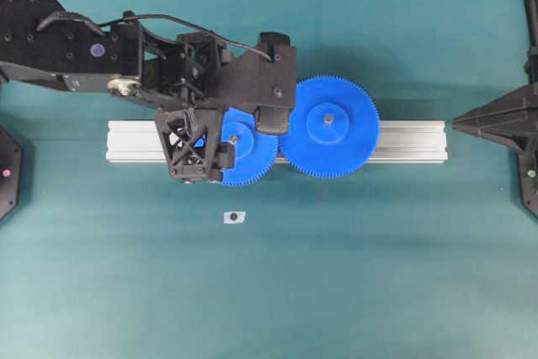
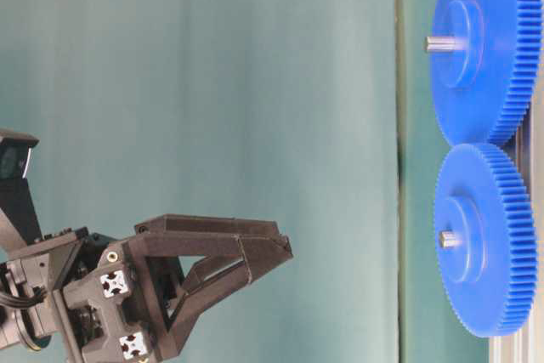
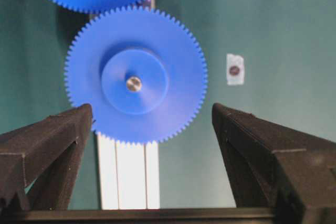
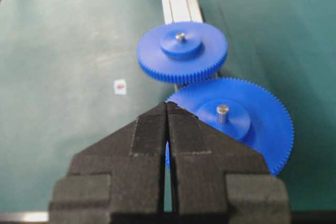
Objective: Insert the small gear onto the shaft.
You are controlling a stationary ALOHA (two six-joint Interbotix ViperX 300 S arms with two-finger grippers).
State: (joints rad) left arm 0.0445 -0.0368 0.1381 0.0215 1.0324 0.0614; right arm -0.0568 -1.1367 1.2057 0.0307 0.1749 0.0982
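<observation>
Blue small gear [image 3: 135, 75] sits on shaft [image 3: 133, 83] | left gripper [image 3: 152, 129] wide, empty; right gripper [image 4: 167, 109] closed | I risk knocking teeth out of mesh with larger gear [image 1: 329, 127] when retreating.

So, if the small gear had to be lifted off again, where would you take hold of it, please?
Probably across the raised hub of the small gear, coming straight down from above. It lies flat on the rail with its shaft through the hub, and the open left gripper is well above the gear.
</observation>
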